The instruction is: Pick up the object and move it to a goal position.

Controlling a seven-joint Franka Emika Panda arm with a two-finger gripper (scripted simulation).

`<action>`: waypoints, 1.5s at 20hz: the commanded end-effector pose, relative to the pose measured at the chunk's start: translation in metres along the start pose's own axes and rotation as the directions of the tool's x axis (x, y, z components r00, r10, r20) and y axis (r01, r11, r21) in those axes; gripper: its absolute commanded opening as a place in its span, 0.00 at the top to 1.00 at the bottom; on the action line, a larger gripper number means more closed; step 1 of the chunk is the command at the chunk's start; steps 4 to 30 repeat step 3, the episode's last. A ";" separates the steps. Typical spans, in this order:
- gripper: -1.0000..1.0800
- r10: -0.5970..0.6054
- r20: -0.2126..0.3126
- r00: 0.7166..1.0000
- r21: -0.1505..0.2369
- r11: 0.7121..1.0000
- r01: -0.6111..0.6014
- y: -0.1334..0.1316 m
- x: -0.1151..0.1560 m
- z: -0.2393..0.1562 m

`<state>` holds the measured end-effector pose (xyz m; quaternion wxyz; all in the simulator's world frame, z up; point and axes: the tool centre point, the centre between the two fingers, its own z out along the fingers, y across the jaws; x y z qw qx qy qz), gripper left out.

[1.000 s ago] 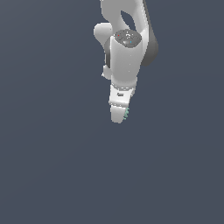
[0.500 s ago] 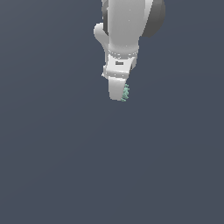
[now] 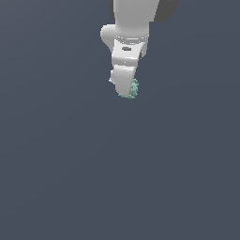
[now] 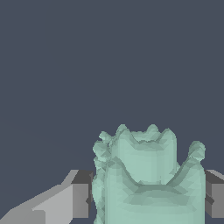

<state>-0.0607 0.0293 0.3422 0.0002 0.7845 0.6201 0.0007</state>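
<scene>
The white hand (image 3: 125, 89) is closed on the pale mint-green knobbly object (image 3: 131, 90), which sits between its fingers (image 4: 74, 199) and pokes out at the hand's tip. In the wrist view the object (image 4: 146, 179) fills the gap, a finger pressed against either side. Dark grey surface (image 3: 117, 178) lies beyond the hand.

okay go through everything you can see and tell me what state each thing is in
Gripper: shut on the lump, pointing down.
Lump: held between the fingers, a dark pad against each side; only its edge shows past the gripper in the exterior view.
</scene>
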 end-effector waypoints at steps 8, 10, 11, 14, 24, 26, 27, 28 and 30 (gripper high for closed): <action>1.00 0.001 0.001 1.000 0.001 1.000 -0.001 0.001 0.000 0.000; 1.00 0.001 0.001 1.000 0.001 1.000 -0.001 0.001 0.000 0.000; 1.00 0.001 0.001 1.000 0.001 1.000 -0.001 0.001 0.000 0.000; 1.00 0.001 0.001 1.000 0.001 1.000 -0.001 0.001 0.000 0.000; 1.00 0.001 0.001 1.000 0.001 1.000 -0.001 0.001 0.000 0.000; 1.00 0.001 0.001 1.000 0.001 1.000 -0.001 0.001 0.000 0.000; 1.00 0.001 0.001 1.000 0.001 1.000 -0.001 0.001 0.000 0.000; 1.00 0.001 0.001 1.000 0.001 1.000 -0.001 0.001 0.000 0.000; 1.00 0.001 0.001 1.000 0.001 1.000 -0.001 0.001 0.000 0.000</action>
